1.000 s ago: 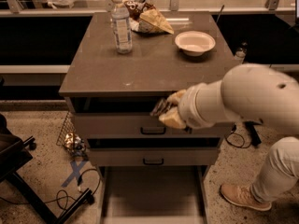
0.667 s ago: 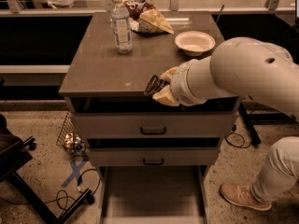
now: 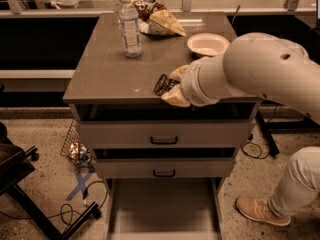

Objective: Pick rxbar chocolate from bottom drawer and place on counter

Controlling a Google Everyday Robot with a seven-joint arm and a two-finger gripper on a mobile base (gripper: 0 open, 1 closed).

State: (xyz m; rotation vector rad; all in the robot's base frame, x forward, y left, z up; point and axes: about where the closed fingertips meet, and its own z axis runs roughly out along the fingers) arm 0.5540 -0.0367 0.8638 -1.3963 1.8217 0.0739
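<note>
The rxbar chocolate [image 3: 160, 84] sits clamped between the fingers [image 3: 175, 98] of the gripper [image 3: 167, 84], over the front edge of the counter [image 3: 105, 69]. Nearest, the bottom drawer [image 3: 160, 204] stands open. Farther back on the counter: bowl [image 3: 207, 44], water bottle [image 3: 130, 29], snack bag [image 3: 162, 23].

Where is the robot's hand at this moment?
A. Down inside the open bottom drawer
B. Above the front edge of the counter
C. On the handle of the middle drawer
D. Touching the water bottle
B: the hand, closed on the rxbar chocolate, is above the front edge of the counter, well above the open bottom drawer.
</note>
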